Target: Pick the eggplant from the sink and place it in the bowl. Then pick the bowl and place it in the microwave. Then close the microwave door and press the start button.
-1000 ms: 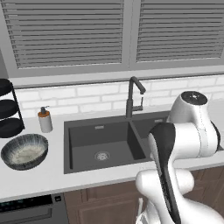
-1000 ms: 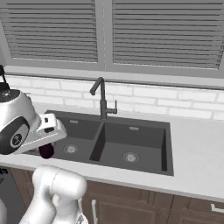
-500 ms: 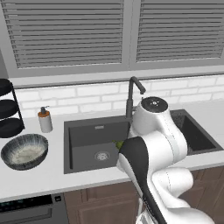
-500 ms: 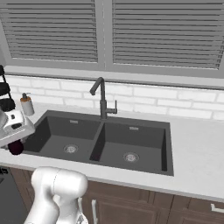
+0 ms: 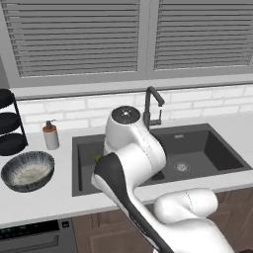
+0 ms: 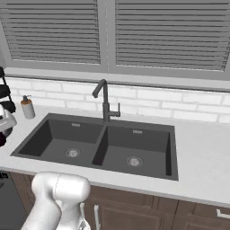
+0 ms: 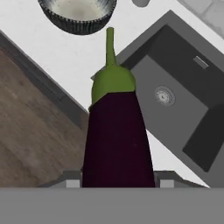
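1. The gripper (image 7: 117, 183) was closed on the eggplant (image 7: 117, 135), its fingers pressed against the purple body on either side; the vegetable stuck straight out from the hand with its green cap and stem pointing away, which kept the slim end free to go into a container first

2. The eggplant hung clear of the sink (image 7: 183, 83), above the edge of the white counter (image 7: 65, 57) where it meets the wooden cabinet front (so the first pick looked done)

3. The bowl (image 7: 78, 15) sat on the counter just past the stem tip in the hand view, and in the left base view the bowl (image 5: 28, 170) stood to the left of the sink (image 5: 197, 148), near a soap bottle (image 5: 50, 136); it was empty, pale inside showing

4. Judging by that line-up, the carry toward the bowl was under way, and the drop would need the hand to get over the rim first
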